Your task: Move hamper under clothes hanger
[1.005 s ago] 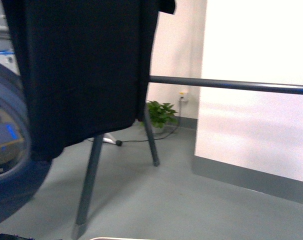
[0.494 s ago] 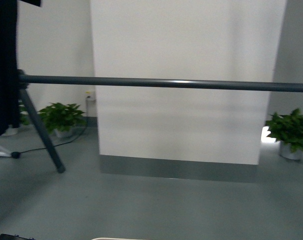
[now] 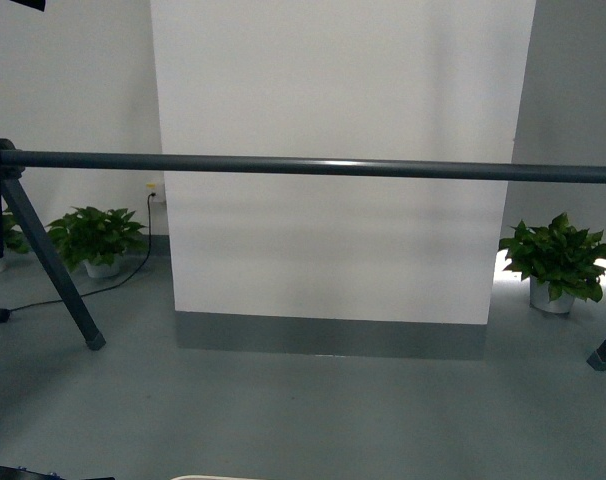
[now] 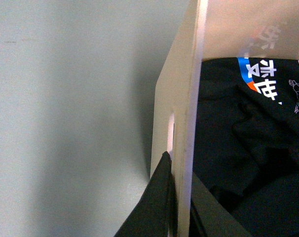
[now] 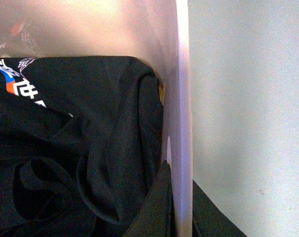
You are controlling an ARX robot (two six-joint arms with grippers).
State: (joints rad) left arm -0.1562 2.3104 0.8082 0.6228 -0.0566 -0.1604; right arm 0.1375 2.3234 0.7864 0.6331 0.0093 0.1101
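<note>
1. The hamper [image 4: 186, 98] sits low, close before the robot. Only its rim peeks into the front view, short of the clothes hanger [image 3: 303, 167] pole.
2. The left gripper [image 4: 181, 197] and the right gripper [image 5: 181, 197] each have the fingers closed on a side wall at the rim.
3. I think the tub is stiff but smooth, and loaded with dark clothes [image 5: 65, 148] — best held beside the handle slot [image 4: 170, 131].
</note>
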